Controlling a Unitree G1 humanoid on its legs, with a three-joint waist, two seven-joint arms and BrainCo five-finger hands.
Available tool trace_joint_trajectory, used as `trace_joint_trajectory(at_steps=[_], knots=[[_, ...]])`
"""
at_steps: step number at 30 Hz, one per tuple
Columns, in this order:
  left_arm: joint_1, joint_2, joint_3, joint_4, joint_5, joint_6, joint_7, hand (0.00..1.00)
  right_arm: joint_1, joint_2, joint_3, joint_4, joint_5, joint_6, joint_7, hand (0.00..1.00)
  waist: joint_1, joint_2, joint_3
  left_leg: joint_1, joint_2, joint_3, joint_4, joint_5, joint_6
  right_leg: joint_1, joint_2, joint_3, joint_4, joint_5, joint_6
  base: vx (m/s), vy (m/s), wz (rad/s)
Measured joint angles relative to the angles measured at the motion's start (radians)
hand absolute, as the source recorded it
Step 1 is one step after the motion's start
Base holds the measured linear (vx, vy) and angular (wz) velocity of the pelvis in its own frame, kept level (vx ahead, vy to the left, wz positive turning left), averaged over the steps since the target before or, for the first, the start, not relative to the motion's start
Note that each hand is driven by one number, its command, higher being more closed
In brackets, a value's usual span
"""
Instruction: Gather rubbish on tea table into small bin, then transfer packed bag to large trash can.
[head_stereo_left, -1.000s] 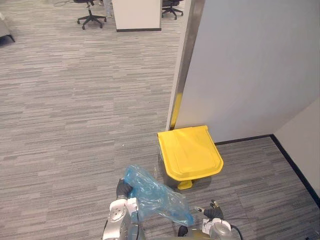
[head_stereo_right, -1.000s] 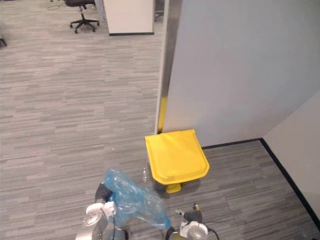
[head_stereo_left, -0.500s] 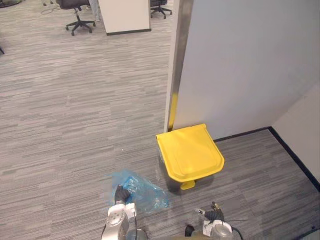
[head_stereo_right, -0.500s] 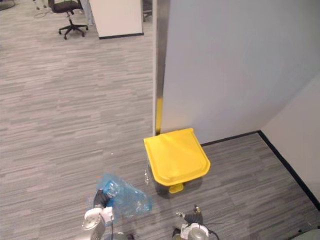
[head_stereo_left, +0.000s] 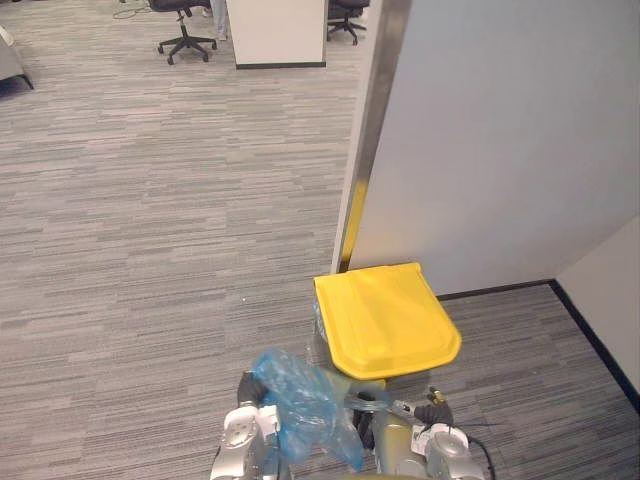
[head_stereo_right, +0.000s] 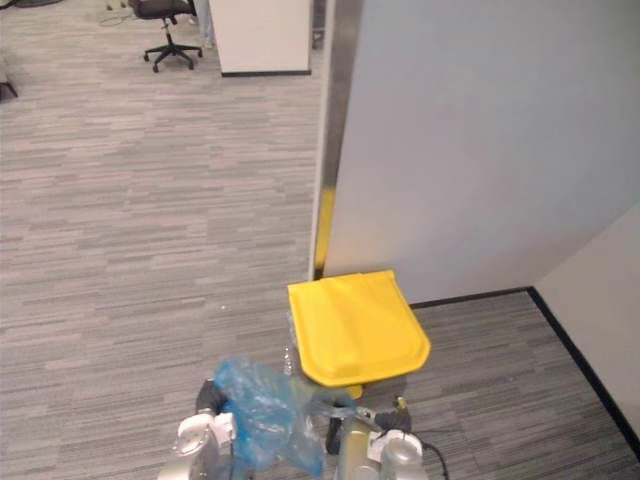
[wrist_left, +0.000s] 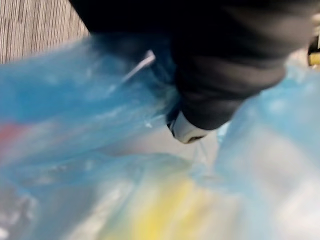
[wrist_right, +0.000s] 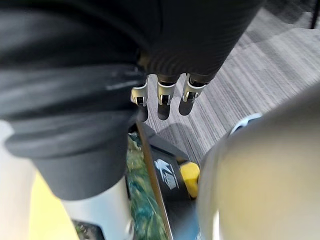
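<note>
The bag hangs at the left hand, just beside the partly open bin. That hand's fingers are buried in plastic, so I cannot tell their grip. The right hand, fingers straight and empty, should probably open the bin wider first.

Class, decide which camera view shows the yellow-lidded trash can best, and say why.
The left eye view: the trash can shows its slightly raised yellow lid in full. The right eye view shows much the same. The right wrist view catches part of its dark body up close. The left wrist view looks at the blue bag instead.
</note>
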Motion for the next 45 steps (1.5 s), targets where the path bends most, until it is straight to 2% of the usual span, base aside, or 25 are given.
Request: trace_joint_trajectory(at_steps=[1, 2, 3, 4, 5, 7, 9, 14, 16, 19, 23, 24, 25, 26, 28, 32, 33, 34, 38, 45], knots=[[-0.002, 0.003, 0.000, 0.000, 0.000, 0.000, 0.000, 1.00, 0.000, 0.001, -0.003, 0.000, 0.000, 0.000, 0.000, 0.00, 0.001, 0.000, 0.000, 0.006, 0.009, -0.004, -0.002, -0.005, -0.004, -0.003, 0.007, 0.000, 0.018, -0.004, -0.006, 0.24, -0.183, 0.23], [-0.008, 0.014, 0.002, -0.001, 0.003, 0.000, 0.000, 1.00, 0.005, 0.002, -0.003, -0.002, 0.000, 0.000, 0.001, 0.00, 0.004, 0.008, -0.005, 0.015, 0.033, -0.041, -0.004, -0.018, -0.004, -0.009, 0.018, -0.029, 0.072, -0.058, -0.020, 0.24, -0.187, 0.25], [-0.011, 0.018, 0.001, -0.002, 0.006, 0.000, -0.001, 1.00, 0.007, 0.001, -0.003, -0.003, 0.000, -0.001, 0.001, 0.00, 0.003, 0.011, -0.006, 0.015, 0.038, -0.053, -0.005, -0.020, -0.004, -0.008, 0.019, -0.041, 0.080, -0.068, -0.022, 0.28, -0.208, 0.43], [-0.025, 0.022, 0.001, -0.004, 0.009, 0.000, -0.004, 1.00, 0.016, -0.002, -0.003, -0.008, 0.000, -0.001, 0.004, 0.00, 0.003, 0.013, -0.008, 0.020, 0.052, -0.096, -0.014, -0.014, -0.008, -0.005, 0.023, -0.070, 0.105, -0.105, -0.022, 0.18, -0.131, 0.31], [-0.026, 0.023, 0.002, -0.004, 0.010, 0.000, -0.004, 1.00, 0.016, -0.002, -0.003, -0.008, 0.000, -0.001, 0.005, 0.00, 0.003, 0.013, -0.008, 0.020, 0.053, -0.098, -0.014, -0.013, -0.010, -0.004, 0.024, -0.072, 0.106, -0.108, -0.023, 0.16, -0.117, 0.32], [-0.030, 0.022, 0.012, -0.005, 0.010, 0.000, -0.007, 1.00, 0.017, -0.001, -0.005, -0.007, 0.000, 0.001, 0.011, 0.00, 0.003, 0.019, -0.016, 0.023, 0.070, -0.105, -0.038, 0.029, -0.044, 0.011, 0.024, -0.101, 0.103, -0.116, -0.023, 0.18, -0.121, 0.27], [-0.031, 0.020, 0.011, -0.008, 0.011, 0.000, -0.008, 1.00, 0.019, -0.003, -0.001, -0.008, -0.005, 0.001, 0.012, 0.00, 0.001, 0.024, -0.024, 0.023, 0.071, -0.102, -0.071, 0.054, -0.059, 0.010, 0.021, -0.106, 0.095, -0.122, -0.017, 0.15, -0.057, 0.25], [-0.019, 0.032, 0.011, -0.017, 0.011, 0.000, -0.022, 1.00, 0.016, -0.003, 0.055, -0.007, -0.025, 0.002, 0.015, 0.00, -0.001, 0.022, -0.061, 0.015, 0.067, -0.084, -0.155, 0.105, -0.069, -0.009, 0.020, -0.108, 0.059, -0.117, -0.028, 0.10, 0.027, 0.06], [-0.017, 0.042, 0.002, -0.038, 0.011, 0.000, -0.028, 1.00, -0.005, 0.004, 0.123, -0.008, -0.028, 0.002, 0.024, 0.00, 0.003, 0.011, -0.076, 0.008, 0.052, -0.084, -0.193, 0.135, -0.074, -0.028, 0.014, -0.099, 0.051, -0.111, -0.036, 0.08, 0.033, -0.01], [-0.012, 0.056, -0.009, -0.080, 0.011, 0.000, -0.035, 1.00, -0.064, -0.004, 0.198, -0.038, -0.034, 0.002, 0.029, 0.00, 0.005, 0.006, -0.081, -0.004, 0.031, -0.094, -0.210, 0.160, -0.074, -0.052, 0.011, -0.039, 0.044, -0.101, -0.052, 0.06, 0.063, -0.02], [-0.023, 0.080, -0.011, -0.149, 0.009, -0.003, -0.042, 1.00, -0.186, -0.066, 0.208, -0.087, -0.035, -0.006, 0.025, 0.00, 0.008, -0.003, -0.077, -0.067, 0.019, -0.121, -0.190, 0.165, -0.071, -0.083, 0.008, 0.006, 0.023, -0.078, -0.081, -0.04, 0.054, 0.20], [-0.031, 0.100, -0.009, -0.181, 0.002, -0.004, -0.041, 1.00, -0.243, -0.109, 0.206, -0.095, -0.035, -0.009, 0.020, 0.00, 0.009, -0.008, -0.075, -0.100, 0.016, -0.141, -0.176, 0.165, -0.071, -0.098, 0.004, 0.005, 0.010, -0.062, -0.077, -0.07, 0.027, 0.24], [-0.032, 0.104, -0.009, -0.187, -0.001, -0.005, -0.041, 1.00, -0.252, -0.116, 0.206, -0.100, -0.035, -0.009, 0.019, 0.00, 0.009, -0.009, -0.074, -0.106, 0.015, -0.143, -0.174, 0.165, -0.071, -0.100, 0.003, 0.006, 0.007, -0.060, -0.074, -0.12, 0.023, 0.35], [-0.044, 0.135, -0.008, -0.218, -0.034, -0.021, -0.036, 1.00, -0.314, -0.168, 0.198, -0.126, -0.034, -0.012, 0.011, 0.00, 0.011, -0.014, -0.069, -0.150, 0.013, -0.163, -0.158, 0.166, -0.071, -0.116, 0.000, 0.002, -0.015, -0.038, -0.063, -0.10, 0.016, 0.24], [-0.050, 0.157, -0.005, -0.236, -0.065, -0.029, -0.028, 1.00, -0.371, -0.207, 0.196, -0.126, -0.032, -0.010, 0.003, 0.00, 0.015, -0.018, -0.065, -0.171, 0.012, -0.163, -0.156, 0.167, -0.070, -0.125, -0.001, 0.001, -0.033, -0.017, -0.053, -0.12, 0.000, 0.15], [-0.073, 0.182, 0.001, -0.300, -0.138, -0.049, -0.026, 1.00, -0.488, -0.280, 0.197, -0.124, -0.011, -0.011, -0.002, 0.00, 0.015, -0.021, -0.018, -0.195, 0.010, -0.162, -0.159, 0.165, -0.068, -0.128, 0.001, 0.002, -0.078, 0.022, -0.014, -0.14, -0.007, 0.03], [-0.083, 0.185, -0.001, -0.347, -0.170, -0.071, -0.029, 1.00, -0.556, -0.329, 0.197, -0.115, 0.031, -0.011, -0.004, 0.00, 0.013, -0.022, 0.010, -0.211, 0.008, -0.162, -0.160, 0.155, -0.054, -0.129, 0.005, 0.006, -0.113, 0.042, 0.015, -0.21, 0.006, 0.00], [-0.084, 0.198, -0.013, -0.393, -0.195, -0.086, -0.043, 1.00, -0.618, -0.363, 0.199, -0.102, 0.093, -0.012, -0.003, 0.00, 0.011, -0.026, 0.033, -0.218, 0.005, -0.161, -0.159, 0.145, -0.048, -0.129, 0.016, 0.034, -0.135, 0.069, 0.029, -0.21, 0.023, -0.09], [-0.082, 0.222, -0.041, -0.440, -0.230, -0.097, -0.059, 1.00, -0.731, -0.404, 0.209, -0.026, 0.182, -0.020, -0.002, 0.00, 0.013, -0.036, 0.043, -0.219, -0.005, -0.139, -0.144, 0.146, -0.054, -0.127, 0.019, 0.061, -0.161, 0.110, 0.017, -0.04, 0.043, -0.15], [-0.082, 0.235, -0.120, -0.522, -0.248, -0.104, -0.097, 1.00, -0.823, -0.462, 0.228, 0.065, 0.253, -0.020, 0.002, 0.00, 0.010, -0.033, 0.075, -0.223, -0.009, -0.139, -0.107, 0.133, -0.070, -0.107, 0.017, 0.064, -0.173, 0.120, 0.006, 0.03, 0.034, -0.03]])
